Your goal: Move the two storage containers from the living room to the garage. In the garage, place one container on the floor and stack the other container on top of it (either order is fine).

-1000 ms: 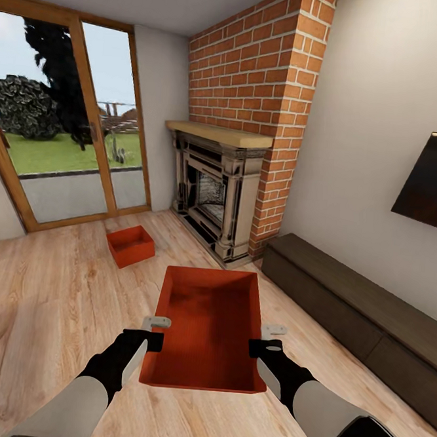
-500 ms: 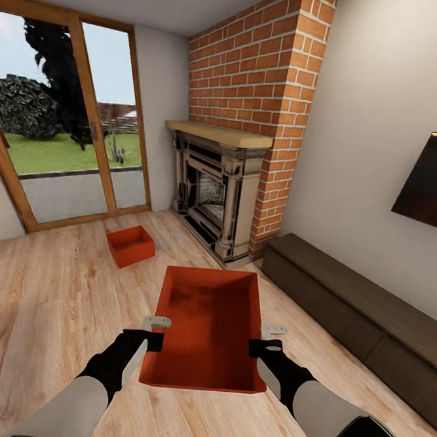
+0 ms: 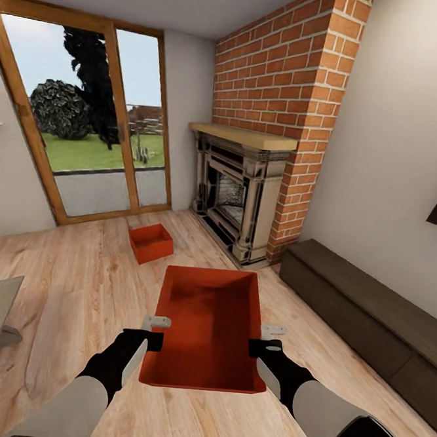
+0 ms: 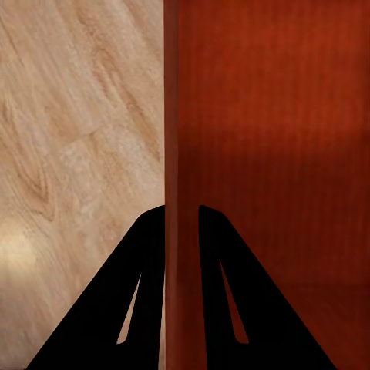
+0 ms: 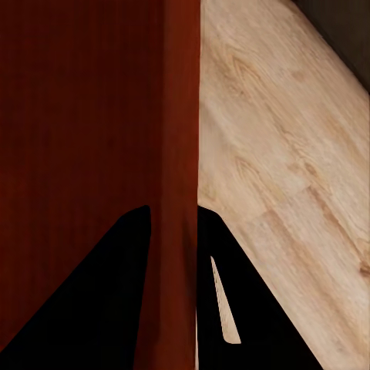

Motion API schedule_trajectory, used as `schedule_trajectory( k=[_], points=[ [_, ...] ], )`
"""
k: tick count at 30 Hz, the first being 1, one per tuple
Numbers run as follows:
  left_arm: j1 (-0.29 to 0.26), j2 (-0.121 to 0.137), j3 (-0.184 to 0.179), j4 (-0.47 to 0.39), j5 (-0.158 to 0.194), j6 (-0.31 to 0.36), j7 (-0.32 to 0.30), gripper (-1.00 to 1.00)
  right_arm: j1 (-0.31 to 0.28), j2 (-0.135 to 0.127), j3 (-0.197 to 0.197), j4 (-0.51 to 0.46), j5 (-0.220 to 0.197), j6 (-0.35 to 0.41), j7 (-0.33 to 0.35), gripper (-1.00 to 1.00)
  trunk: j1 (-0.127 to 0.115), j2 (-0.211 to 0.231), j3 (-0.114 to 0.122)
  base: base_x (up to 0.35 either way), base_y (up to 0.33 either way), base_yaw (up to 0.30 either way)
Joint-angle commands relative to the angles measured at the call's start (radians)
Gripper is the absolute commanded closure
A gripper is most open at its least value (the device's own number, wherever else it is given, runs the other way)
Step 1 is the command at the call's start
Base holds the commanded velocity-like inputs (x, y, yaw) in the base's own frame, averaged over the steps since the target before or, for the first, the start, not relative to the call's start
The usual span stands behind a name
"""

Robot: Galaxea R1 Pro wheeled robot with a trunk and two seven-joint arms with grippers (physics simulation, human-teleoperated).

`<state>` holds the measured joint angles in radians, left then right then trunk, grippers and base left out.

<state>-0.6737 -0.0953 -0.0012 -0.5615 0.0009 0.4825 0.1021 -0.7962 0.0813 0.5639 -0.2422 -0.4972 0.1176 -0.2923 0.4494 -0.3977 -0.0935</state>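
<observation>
**One bin in hand, one left by the glass door**

In the living room, the held container (image 3: 206, 329) sits level between both arms, long axis pointing away from the robot. The left gripper (image 3: 152, 331) pinches its left wall, the right gripper (image 3: 266, 339) its right wall. The second container (image 3: 151, 242) is on the wood floor (image 3: 75, 279) ahead and left, nearer the left arm, beside the fireplace (image 3: 237, 194).

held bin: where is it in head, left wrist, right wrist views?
Head: held bin, lower centre, a claw on each side wall.
Left wrist: its wall runs between the left claw's fingers.
Right wrist: wall between the right claw's fingers.
Shared landmark: wood floor.
</observation>
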Motion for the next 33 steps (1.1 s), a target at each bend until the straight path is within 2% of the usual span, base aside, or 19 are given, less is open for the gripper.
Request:
schedule_trajectory(
  k=[1, 26, 33],
  points=[
    [-0.001, -0.001, 0.009, -0.022, -0.044, -0.019, 0.016, 1.0, 0.0, 0.0, 0.016, 0.001, -0.018, 0.007, -0.008, 1.0, 0.001, -0.002, -0.002, 0.0, 0.0, 0.269],
    [-0.001, -0.003, 0.01, -0.022, -0.044, -0.019, 0.016, 1.0, 0.0, 0.0, 0.016, 0.001, -0.018, 0.007, -0.008, 1.0, 0.001, -0.002, -0.002, 0.0, -0.002, 0.269],
    [-0.001, -0.003, 0.011, -0.021, -0.044, -0.019, 0.016, 1.0, 0.0, 0.0, 0.016, 0.001, -0.018, 0.007, -0.008, 1.0, 0.001, -0.002, -0.002, 0.0, -0.222, 0.269]
  ],
)
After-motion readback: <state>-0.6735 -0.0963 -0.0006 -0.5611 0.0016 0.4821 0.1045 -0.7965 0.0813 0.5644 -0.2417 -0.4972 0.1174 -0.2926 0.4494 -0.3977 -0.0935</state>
